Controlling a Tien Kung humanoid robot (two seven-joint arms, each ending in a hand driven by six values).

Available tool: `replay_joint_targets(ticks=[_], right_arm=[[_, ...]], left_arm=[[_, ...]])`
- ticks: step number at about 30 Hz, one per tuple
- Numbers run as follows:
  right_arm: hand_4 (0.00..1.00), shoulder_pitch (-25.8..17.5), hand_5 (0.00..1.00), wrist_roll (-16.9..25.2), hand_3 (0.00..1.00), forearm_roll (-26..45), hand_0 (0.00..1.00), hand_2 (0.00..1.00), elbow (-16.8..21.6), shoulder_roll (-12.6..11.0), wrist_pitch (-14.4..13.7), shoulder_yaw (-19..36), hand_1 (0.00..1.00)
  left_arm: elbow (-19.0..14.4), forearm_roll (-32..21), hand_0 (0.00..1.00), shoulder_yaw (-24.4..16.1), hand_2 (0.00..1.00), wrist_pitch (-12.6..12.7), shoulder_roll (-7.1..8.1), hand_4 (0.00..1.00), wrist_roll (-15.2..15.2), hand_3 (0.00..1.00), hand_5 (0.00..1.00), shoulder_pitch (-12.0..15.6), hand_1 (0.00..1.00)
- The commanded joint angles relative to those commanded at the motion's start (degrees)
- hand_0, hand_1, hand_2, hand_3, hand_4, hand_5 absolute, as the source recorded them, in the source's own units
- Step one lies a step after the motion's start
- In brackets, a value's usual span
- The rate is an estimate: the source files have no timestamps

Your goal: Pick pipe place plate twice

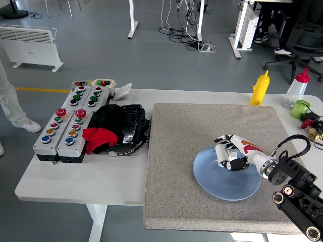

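One round plate, grey felt mat.

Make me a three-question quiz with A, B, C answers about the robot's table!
1. Where is the right hand?
A. over the blue plate
B. beside the yellow bottle
C. on the button boxes

2. What colour is the cloth lying on the black bag?
A. green
B. red
C. white

3. How do the right hand's fingers look?
A. spread flat
B. hidden
C. curled

Answers: 1 A, the hand hangs above the plate's upper part. 2 B, it is bright red. 3 C, they bend inward around a white object.
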Motion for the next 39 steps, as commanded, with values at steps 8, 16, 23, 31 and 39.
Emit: replay_joint_targets(ticks=[8,16,23,31,39], right_arm=[[0.684,0.2,0.09,-0.64,0.873,-1.31,0.839,0.9,-1.48,0.1,1.07,-0.87,0.803],[0.697,0.08,0.101,-0.86,0.92,-1.71,0.907,0.976,-1.23,-0.14,1.84,-0.4,0.861],[0.698,-0.4,0.074,-1.33,0.958,-2.13,0.971,0.998,-0.21,-0.85,3.54,0.72,0.898],[0.728,-1.51,0.089,-2.6,0.998,-2.69,0.998,0.998,4.23,-3.95,7.79,2.49,0.946],[0.739,-3.17,0.101,-3.67,0.998,-1.18,0.998,0.998,10.51,-7.31,10.96,4.64,0.942]], left_arm=[[0.04,-0.44,0.66,0.46,0.609,0.16,0.02,0.385,-0.08,0.617,0.998,-0.12,0.641],[0.04,-0.4,0.659,0.4,0.608,0.18,-0.03,0.386,-0.09,0.616,0.998,-0.16,0.64],[0.07,-0.41,0.66,0.38,0.608,0.17,-0.03,0.385,-0.14,0.616,0.998,-0.24,0.641],[0.09,-0.57,0.659,0.36,0.608,0.24,0.0,0.384,-0.22,0.615,0.998,-0.2,0.64],[0.1,-0.35,0.659,0.17,0.607,0.17,-0.06,0.384,-0.16,0.617,0.998,-0.21,0.64]])
